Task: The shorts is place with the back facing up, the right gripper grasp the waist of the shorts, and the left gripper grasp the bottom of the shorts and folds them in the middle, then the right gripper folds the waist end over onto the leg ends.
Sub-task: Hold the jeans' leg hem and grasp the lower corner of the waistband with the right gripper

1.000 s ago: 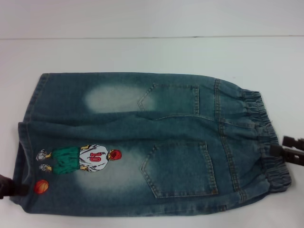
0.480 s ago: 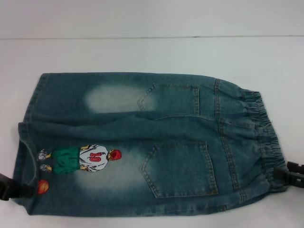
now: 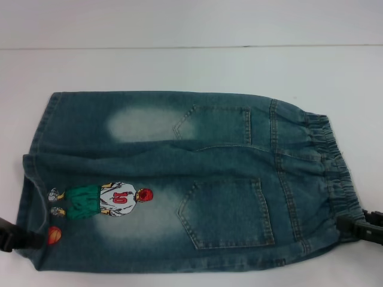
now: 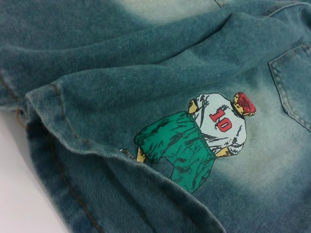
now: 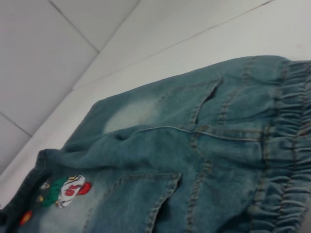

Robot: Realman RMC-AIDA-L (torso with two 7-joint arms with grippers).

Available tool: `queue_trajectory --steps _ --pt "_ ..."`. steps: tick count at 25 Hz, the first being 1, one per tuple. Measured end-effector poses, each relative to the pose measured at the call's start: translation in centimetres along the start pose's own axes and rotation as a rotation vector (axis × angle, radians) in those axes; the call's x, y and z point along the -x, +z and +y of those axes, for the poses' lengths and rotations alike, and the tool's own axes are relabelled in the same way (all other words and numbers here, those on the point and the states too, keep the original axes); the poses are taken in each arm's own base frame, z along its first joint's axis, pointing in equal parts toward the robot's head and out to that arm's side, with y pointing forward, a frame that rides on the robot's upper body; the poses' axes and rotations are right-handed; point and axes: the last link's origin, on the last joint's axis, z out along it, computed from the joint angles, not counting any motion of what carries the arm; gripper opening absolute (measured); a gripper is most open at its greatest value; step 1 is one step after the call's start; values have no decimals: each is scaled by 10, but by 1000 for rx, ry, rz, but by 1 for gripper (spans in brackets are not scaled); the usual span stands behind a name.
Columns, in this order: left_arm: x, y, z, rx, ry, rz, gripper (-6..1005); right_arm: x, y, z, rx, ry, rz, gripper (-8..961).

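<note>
Right hand (image 3: 359,228) sat at the near end of the elastic waistband (image 3: 335,173), its dark fingers touching the gathered denim close to the desk's right edge; whether they had actually closed on the cloth I could not tell. At the opposite end, the left hand (image 3: 13,234) pressed against the near leg hem (image 3: 30,197), beside the small orange basketball print (image 3: 54,234), and its grip was equally unclear. That placement suits the task: one hand at the waist and one at the bottom, both on the near long edge, so the near half could be lifted and laid over the far half.

The shorts (image 3: 191,179) lay flat across the middle of the desk (image 3: 191,66), waist toward the right edge and leg ends toward the left, back side up (two patch pockets (image 3: 224,212) faced the camera). They were washed blue-green denim with pale faded patches on each leg. A printed figure (image 4: 204,133) in green shorts and a white number 10 jersey marked the near leg. A soft ridge ran lengthwise between the legs, and the hem rumpled slightly at the near left corner.
</note>
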Motion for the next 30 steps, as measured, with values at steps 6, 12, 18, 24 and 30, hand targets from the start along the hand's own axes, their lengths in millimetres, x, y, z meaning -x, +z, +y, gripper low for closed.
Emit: queue_trajectory --steps 6,12,18,24,30 --pt "-1 1 0 2 1 0 19 2 6 7 48 -47 24 832" --pt "-4 1 0 2 6 -2 19 1 7 8 59 -50 31 821" --pt "-5 1 0 1 1 0 19 0 3 6 47 -45 29 811" --pt "-5 1 0 0 1 3 20 -1 -1 3 33 -44 41 800" --pt "-5 1 0 1 -1 3 20 -1 -3 2 23 -44 46 570"
